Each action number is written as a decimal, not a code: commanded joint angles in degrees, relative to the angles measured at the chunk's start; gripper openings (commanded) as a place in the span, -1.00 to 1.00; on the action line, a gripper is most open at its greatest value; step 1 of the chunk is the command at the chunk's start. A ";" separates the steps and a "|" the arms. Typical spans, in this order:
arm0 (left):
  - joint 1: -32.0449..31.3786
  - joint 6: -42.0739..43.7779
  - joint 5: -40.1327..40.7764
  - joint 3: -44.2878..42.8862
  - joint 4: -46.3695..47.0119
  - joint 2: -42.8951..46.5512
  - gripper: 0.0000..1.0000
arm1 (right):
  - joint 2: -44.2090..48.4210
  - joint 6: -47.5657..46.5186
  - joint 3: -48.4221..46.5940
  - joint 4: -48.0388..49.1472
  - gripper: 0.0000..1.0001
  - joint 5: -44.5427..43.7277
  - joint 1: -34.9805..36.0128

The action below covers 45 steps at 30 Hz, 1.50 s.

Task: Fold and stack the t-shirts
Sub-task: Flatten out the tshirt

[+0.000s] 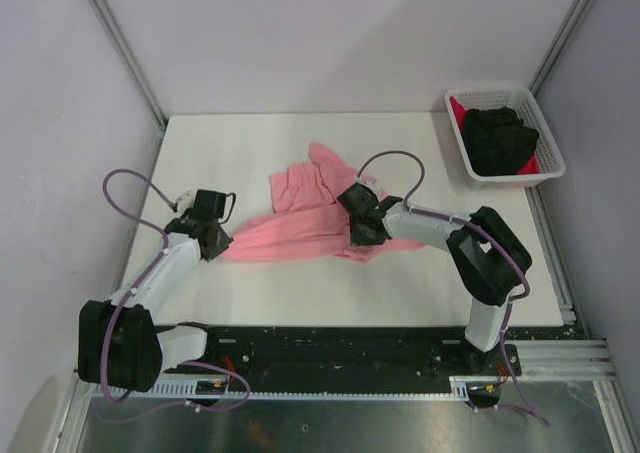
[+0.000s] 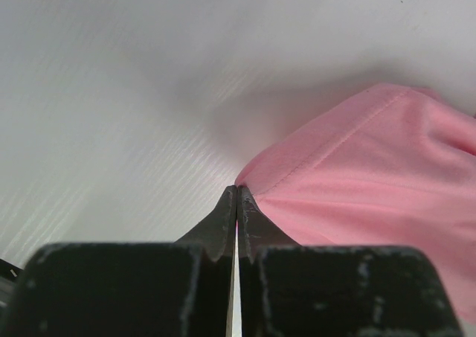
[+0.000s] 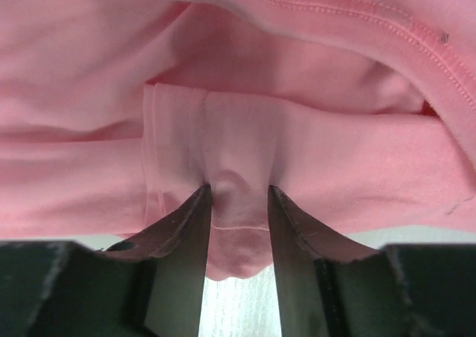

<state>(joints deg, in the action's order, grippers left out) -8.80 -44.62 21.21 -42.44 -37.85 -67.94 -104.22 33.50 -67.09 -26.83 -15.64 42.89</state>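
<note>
Nearest to the top camera stand the arm bases [image 1: 120, 345], and behind them the white table [image 1: 300, 138] carries everything. On its middle lies the salmon-pink t-shirt [image 1: 300, 228], crumpled and only partly spread, with one corner drawn out to the left side. At the far right corner of the table stands the basket [image 1: 505, 180], well apart from the pink cloth; inside it lies the black t-shirt [image 1: 503, 138] on top of the red t-shirt [image 1: 458, 108], both not yet folded. The left gripper [image 1: 218, 241] is fully closed and pinches the left corner of the pink shirt's hem; in its wrist view the fingertips [image 2: 227, 203] meet exactly where the stitched edge [image 2: 327, 147] ends. The right gripper [image 1: 362, 235] stands over the right part of the same shirt with its jaws about a third apart, and a bunch of hem cloth [image 3: 236, 203] sits between the two fingers [image 3: 186, 225]. Whether they already hold it firmly I cannot tell. I judge that the step in hand is the first one: taking two points of the pink shirt to stretch it flat before folding. The next move, in my opinion, calls for a sure pinch on the right side, then both arms pulling apart evenly so the cloth opens without slipping from either grip.
</note>
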 commanded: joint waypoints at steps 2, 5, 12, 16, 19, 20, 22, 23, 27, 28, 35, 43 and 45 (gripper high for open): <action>0.60 -0.72 1.29 -0.06 0.20 0.26 -1.00 | -0.31 1.62 -2.08 0.59 -0.47 -2.07 0.06; 0.84 -0.62 1.63 -0.20 0.16 0.30 -1.00 | 0.82 1.65 -2.08 -0.65 -0.77 -3.11 -0.15; 2.82 0.67 1.71 -1.67 0.06 0.12 -1.00 | 7.41 1.25 -2.08 -6.63 -1.00 -6.21 -2.59; 4.03 1.57 1.76 -2.97 0.05 0.07 -1.00 | 11.42 0.70 -1.74 -9.84 -1.00 -6.72 -2.71; 4.93 2.08 1.75 -3.58 0.03 -0.24 -1.00 | 14.97 0.95 -0.30 -12.13 -1.00 -6.57 -2.57; 5.28 2.21 1.78 -3.78 0.04 -0.25 -1.00 | 16.80 1.22 0.79 -13.00 -1.00 -6.28 -2.52; 5.94 2.53 1.68 -4.25 0.03 -0.41 -1.00 | 20.87 2.14 3.71 -14.46 -1.00 -5.04 -2.54; 6.27 2.79 1.70 -4.51 0.04 -0.56 -1.00 | 23.17 2.91 5.74 -15.35 -1.00 -4.28 -2.55; 7.49 3.53 1.58 -5.41 0.03 -1.11 -1.00 | 33.29 7.95 14.42 -19.95 -1.00 -1.79 -2.76; 7.70 3.64 1.52 -5.61 0.04 -1.26 -1.00 | 35.89 9.46 16.54 -21.30 -1.00 -1.08 -2.79; 8.57 4.40 1.41 -6.72 0.01 -2.35 -1.00 | 51.10 19.13 28.50 -28.58 -1.00 7.76 -0.96; 10.72 5.42 1.69 -7.88 -0.38 -2.89 -1.00 | 61.21 23.05 31.99 -35.85 -1.00 14.62 1.62; 11.21 5.47 1.67 -7.87 -0.34 -2.90 -1.00 | 61.46 23.51 32.30 -36.10 -0.94 16.33 2.38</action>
<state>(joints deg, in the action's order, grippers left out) 0.80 -40.45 21.23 -47.92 -38.24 -70.72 -43.88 54.08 -35.46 -59.42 -3.60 43.92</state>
